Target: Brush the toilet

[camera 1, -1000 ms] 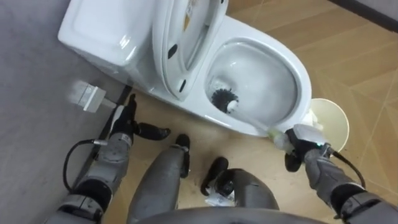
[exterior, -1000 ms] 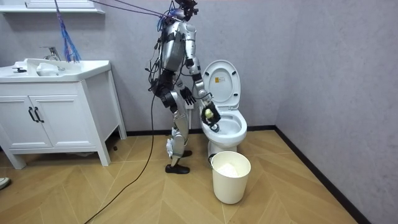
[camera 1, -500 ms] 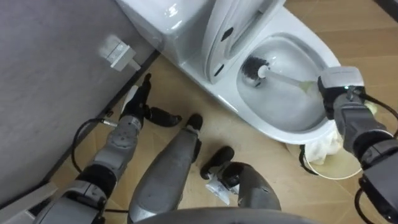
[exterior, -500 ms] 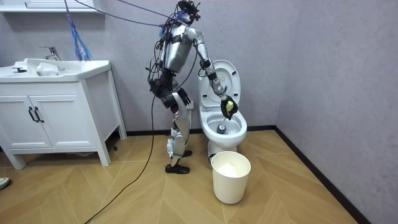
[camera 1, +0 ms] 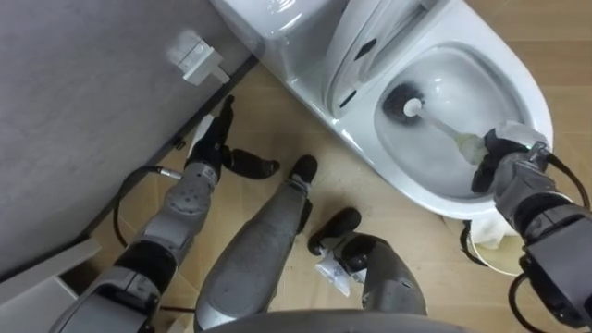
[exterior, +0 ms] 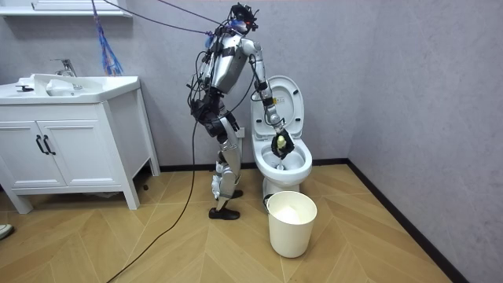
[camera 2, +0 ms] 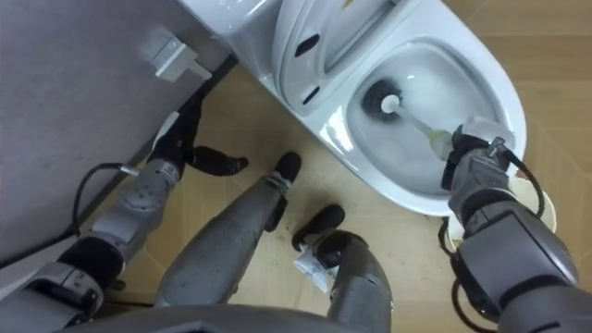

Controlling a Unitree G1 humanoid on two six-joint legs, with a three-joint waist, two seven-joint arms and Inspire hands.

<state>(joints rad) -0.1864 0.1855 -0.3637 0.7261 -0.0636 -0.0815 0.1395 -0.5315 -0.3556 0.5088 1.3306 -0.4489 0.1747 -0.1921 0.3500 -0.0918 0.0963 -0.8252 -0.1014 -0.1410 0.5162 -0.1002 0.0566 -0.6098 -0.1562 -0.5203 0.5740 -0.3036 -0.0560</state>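
The white toilet (camera 1: 403,183) stands with its lid (camera 1: 370,42) raised against the cistern. A brush with a dark bristle head (camera 1: 404,100) rests low inside the bowl, its pale handle (camera 1: 446,131) slanting up to the bowl's right rim. My right hand (camera 1: 504,165) is shut on the top of that handle, just over the rim. My left hand (camera 1: 215,141) hangs beside the grey wall at the left, fingers straight and holding nothing. In the room view I stand upright close to the toilet (exterior: 283,161), right arm reaching down into the bowl.
A white bin (camera 1: 487,245) with crumpled paper sits on the wood floor beside the bowl's front right, also seen as the white bin (exterior: 291,224). A small white wall box (camera 1: 196,54) is fixed low on the wall. A vanity cabinet (exterior: 71,141) stands at the room view's left.
My right hand carried the brush from the bowl's near side over the bowl, then sank lower. The eye view shifted as my head moved. The left hand stayed idle.
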